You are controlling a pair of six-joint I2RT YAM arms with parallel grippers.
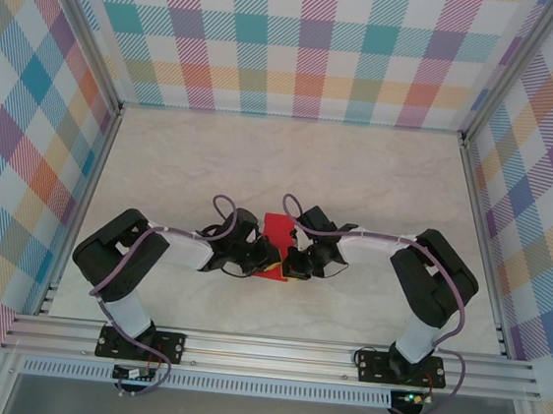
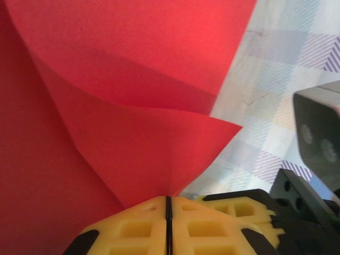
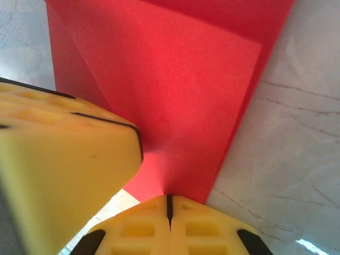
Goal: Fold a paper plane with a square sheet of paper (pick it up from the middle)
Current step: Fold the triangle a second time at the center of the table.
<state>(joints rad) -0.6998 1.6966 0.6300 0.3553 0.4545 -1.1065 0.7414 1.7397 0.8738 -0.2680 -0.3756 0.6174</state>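
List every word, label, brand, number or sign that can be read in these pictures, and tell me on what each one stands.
There are none. The square sheet of paper is plain red. The left hand and the right hand, both pinching it, carry no label. The checked walls and the marble table show pattern only.

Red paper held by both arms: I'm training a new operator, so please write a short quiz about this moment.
1. True or false: the left gripper and the right gripper are both shut on the red paper.
2. The paper is: A flat and unfolded; B folded into layers; C crumpled into a ball.
3. What colour are the gripper fingers?
Key: 1 true; 2 B; 3 yellow.
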